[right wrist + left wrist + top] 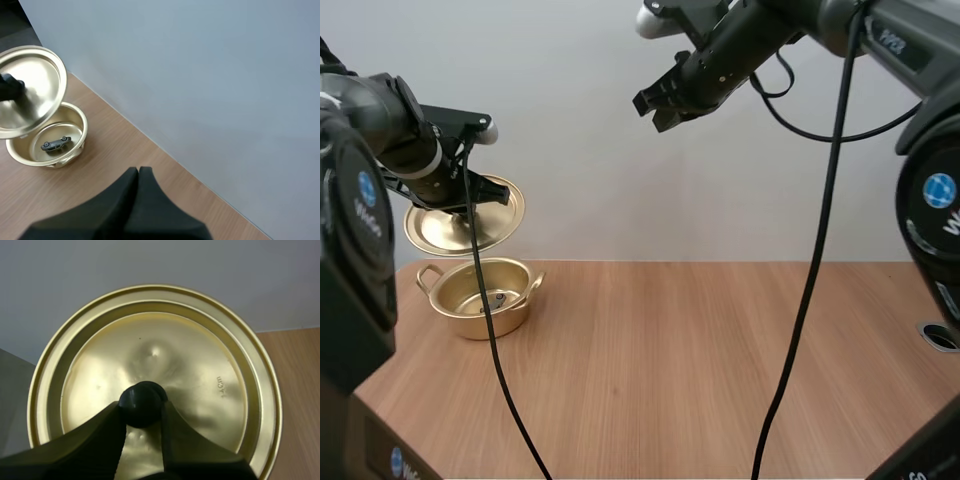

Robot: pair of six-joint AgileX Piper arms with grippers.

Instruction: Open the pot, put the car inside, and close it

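Now the left pincer [142, 408] is clenched on the black knob [142, 397] of the lid [210, 360]. Its two fingers pinch the knob from either side, and the lid hangs tilted just below them. Under that pincer, a little apart from the lid, the pot [485, 322] stands open on the table [720, 360], with the small grey car [56, 143] lying on its bottom. The right pincer [138, 172] is closed on nothing, fingers pressed together, raised high and well away from the pot. I judge the lid thin, stiff and light, but its smooth metal would slip easily, so the knob is the one sound place to hold it. What remains looks to be levelling the lid and lowering it squarely onto the pot.
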